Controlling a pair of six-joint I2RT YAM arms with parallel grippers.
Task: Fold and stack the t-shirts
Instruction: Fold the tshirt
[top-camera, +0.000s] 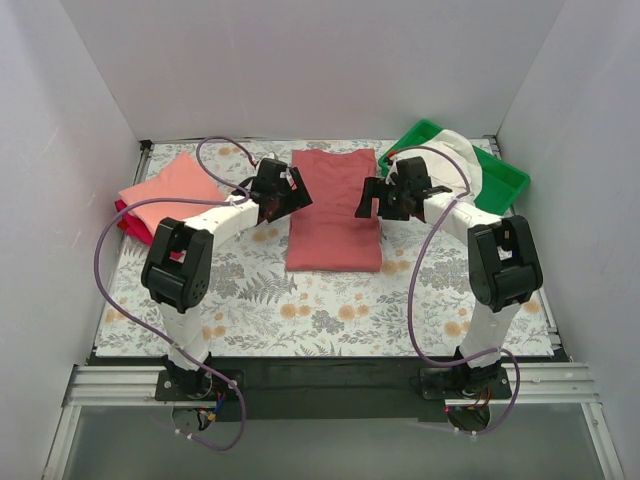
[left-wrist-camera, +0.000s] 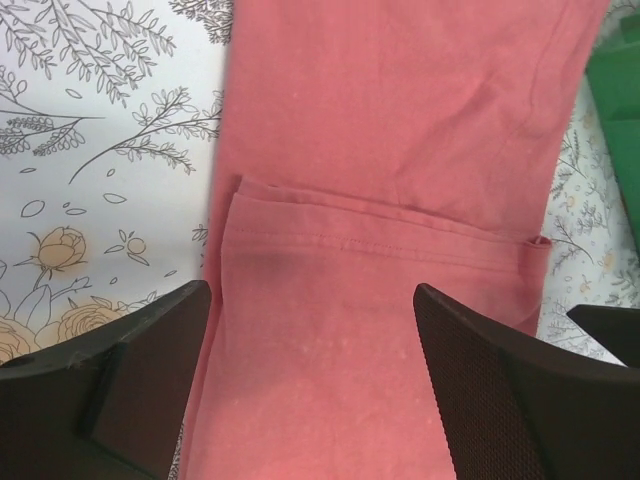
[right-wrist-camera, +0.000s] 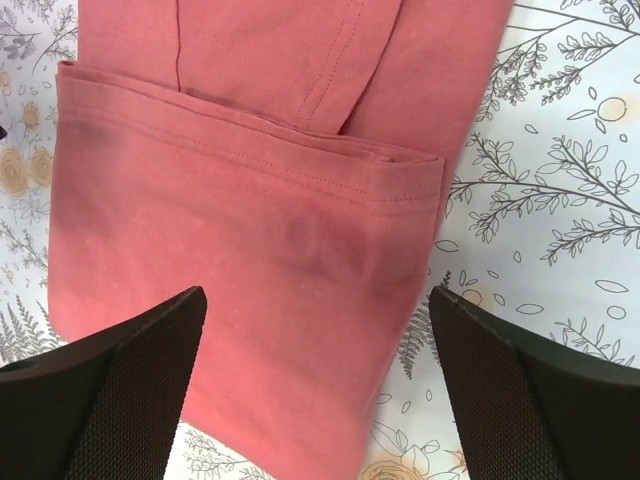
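The brick-red t-shirt (top-camera: 334, 215) lies folded into a long rectangle on the middle of the floral cloth; it fills the left wrist view (left-wrist-camera: 400, 150) and the right wrist view (right-wrist-camera: 250, 220). My left gripper (top-camera: 290, 193) hovers open over its left edge. My right gripper (top-camera: 375, 200) hovers open over its right edge. Both are empty. The salmon-pink t-shirt (top-camera: 170, 190) lies folded at the left on the crimson one (top-camera: 133, 226). The cream-white t-shirt (top-camera: 455, 160) sits in the green tray.
The green plastic tray (top-camera: 505, 180) stands at the back right corner. White walls enclose the table on three sides. The floral cloth (top-camera: 330, 305) covers the table up to the black front edge by the arm bases.
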